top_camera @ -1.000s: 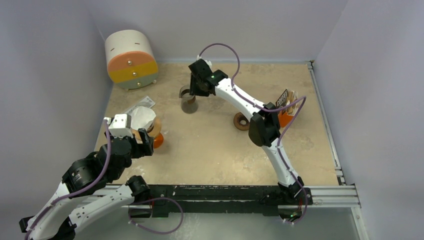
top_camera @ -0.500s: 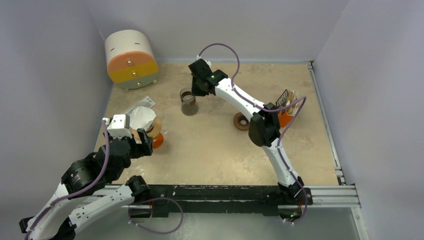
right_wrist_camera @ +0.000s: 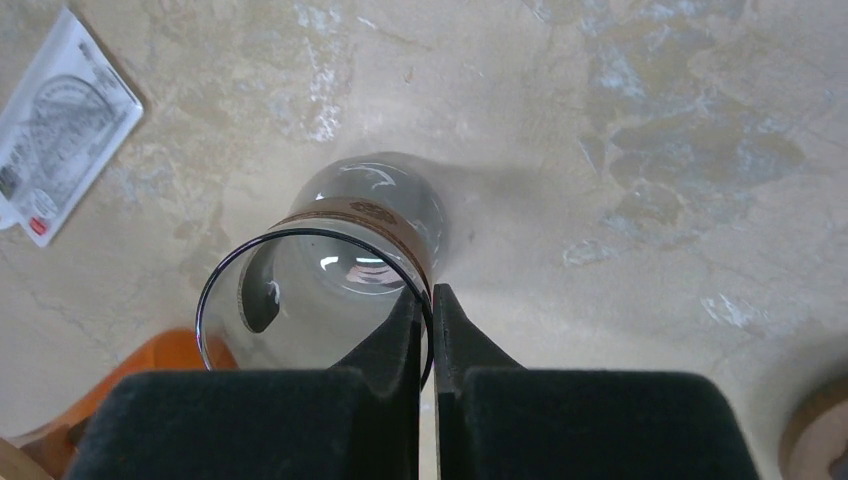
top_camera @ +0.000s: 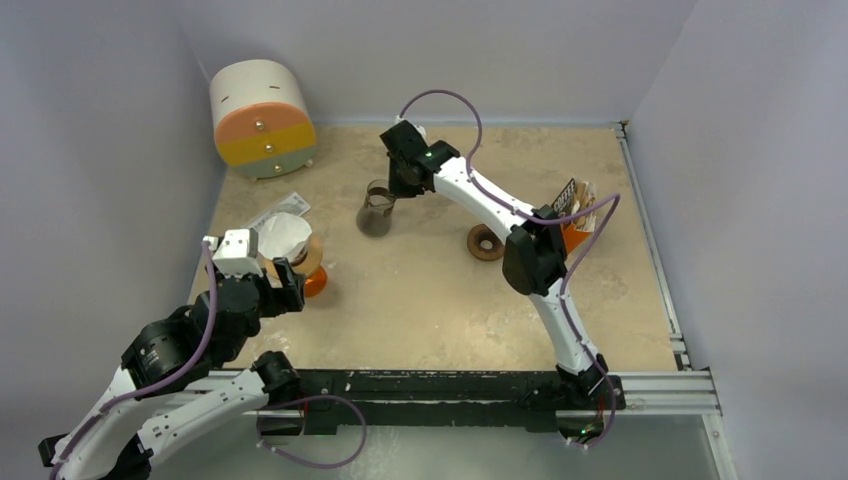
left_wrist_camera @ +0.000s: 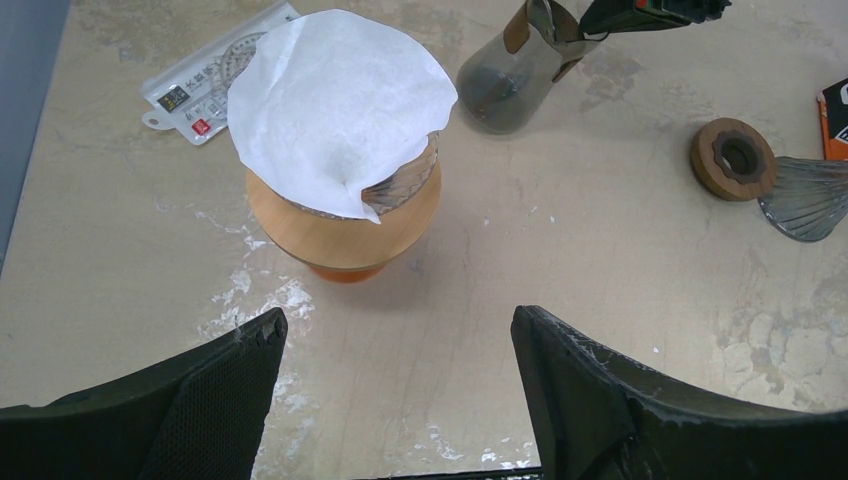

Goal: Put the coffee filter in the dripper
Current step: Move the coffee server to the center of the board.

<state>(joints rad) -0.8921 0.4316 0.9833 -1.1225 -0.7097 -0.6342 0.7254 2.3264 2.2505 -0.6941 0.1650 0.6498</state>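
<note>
From where I sit, the coffee filter point(left_wrist_camera: 335, 100) is on top of the dripper point(left_wrist_camera: 345, 235) at the left side of the tabletop point(top_camera: 420, 300). The white paper spreads over the dripper's mouth, and its near edge laps down onto the wooden collar, leaving a bit of glass rim bare on the right. My left claw point(left_wrist_camera: 397, 320) hangs just short of the dripper on the near side, jaws wide, with nothing between them and touching nothing. The right arm reaches far across, and its claw point(right_wrist_camera: 432, 300) is pinched tight on the rim of the glass carafe point(right_wrist_camera: 330, 270) — one finger inside the mouth, one outside. The carafe leans over, and I cannot tell whether its base is on the surface. A flat clear packet point(left_wrist_camera: 215, 75) lies just behind the dripper, and a wooden ring point(left_wrist_camera: 732, 158) lies further right, near a ribbed glass piece point(left_wrist_camera: 810, 200). An orange coffee bag point(top_camera: 575, 215) stands toward the right edge, and a striped chest of drawers is in the far left corner — well apart from both claws.
</note>
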